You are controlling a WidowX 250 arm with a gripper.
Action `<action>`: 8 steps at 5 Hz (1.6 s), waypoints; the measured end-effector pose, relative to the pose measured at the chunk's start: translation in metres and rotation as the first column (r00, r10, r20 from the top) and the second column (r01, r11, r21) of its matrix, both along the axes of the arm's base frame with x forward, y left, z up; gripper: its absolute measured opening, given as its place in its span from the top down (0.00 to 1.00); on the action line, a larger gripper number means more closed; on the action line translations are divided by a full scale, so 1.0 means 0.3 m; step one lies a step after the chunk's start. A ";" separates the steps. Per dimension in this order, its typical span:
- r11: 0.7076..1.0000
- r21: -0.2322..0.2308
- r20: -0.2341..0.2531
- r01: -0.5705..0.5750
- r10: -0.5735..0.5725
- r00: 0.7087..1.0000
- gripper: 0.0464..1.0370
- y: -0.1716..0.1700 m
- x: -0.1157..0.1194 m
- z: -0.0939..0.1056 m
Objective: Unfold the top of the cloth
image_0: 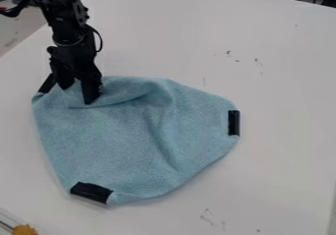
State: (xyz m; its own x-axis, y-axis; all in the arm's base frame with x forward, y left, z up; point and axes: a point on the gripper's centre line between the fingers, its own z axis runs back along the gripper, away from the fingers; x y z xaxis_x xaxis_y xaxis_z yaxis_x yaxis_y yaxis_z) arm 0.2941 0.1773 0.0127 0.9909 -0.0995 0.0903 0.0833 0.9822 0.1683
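The gripper hangs over the upper left part of the light blue cloth, its two fingers apart and pointing down, with blue fabric showing between them. The cloth lies spread on the table, with a raised fold along its top edge beside the gripper and a crease down its right half. Black strips mark its corners: one at the upper left, partly behind the gripper, one at the right and one at the lower left. Whether the fingertips touch the cloth is unclear.
The white table surrounds the cloth, with small dark marks on its surface. An orange-yellow object lies at the bottom left corner of the view. The table's edge runs diagonally at the upper left.
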 end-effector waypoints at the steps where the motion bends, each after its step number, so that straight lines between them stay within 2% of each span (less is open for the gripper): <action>1: 1.000 0.004 0.000 0.003 -0.003 1.000 0.38 0.002 0.000 0.000; 2: 1.000 0.004 0.001 0.003 -0.003 1.000 0.68 0.002 0.001 0.000; 3: 1.000 0.004 0.001 0.009 -0.009 1.000 0.89 0.002 0.002 -0.003; 4: 1.000 0.005 0.002 0.012 -0.012 1.000 0.98 0.001 0.004 -0.002; 5: 0.999 0.026 0.008 0.035 -0.035 0.999 0.99 -0.007 0.043 0.026; 6: 0.990 0.071 0.051 0.122 -0.126 0.991 0.99 -0.028 0.151 0.109; 7: 0.977 0.081 0.061 0.197 -0.202 0.977 0.99 -0.026 0.254 0.118; 8: 0.964 0.062 0.072 0.259 -0.263 0.962 0.99 -0.013 0.338 0.100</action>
State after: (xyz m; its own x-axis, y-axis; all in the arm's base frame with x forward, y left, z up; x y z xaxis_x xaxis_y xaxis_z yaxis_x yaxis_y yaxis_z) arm 0.3953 0.1733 0.0428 0.9200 -0.3601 0.1546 0.3199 0.9180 0.2346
